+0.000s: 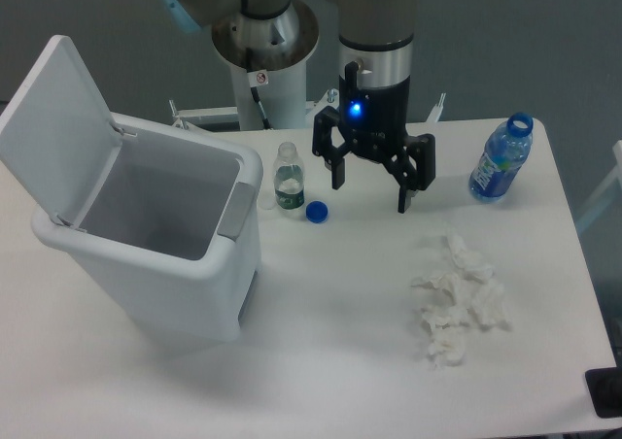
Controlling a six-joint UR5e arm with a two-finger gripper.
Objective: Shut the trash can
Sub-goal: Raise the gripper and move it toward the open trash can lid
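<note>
The trash can [190, 284] is a large white bin standing at the left of the table. Its flat lid [51, 117] is swung up and back on the far left side, so the inside shows and looks bare. A grey latch [233, 209] sits on the rim facing right. My gripper [371, 191] hangs over the table's middle back, well to the right of the bin, open with nothing between its black fingers.
A small clear bottle [287, 179] stands uncapped just right of the bin, with a blue cap [316, 212] lying beside it. A blue-labelled bottle [501, 159] stands at the back right. Crumpled white tissues [459, 301] lie right of centre.
</note>
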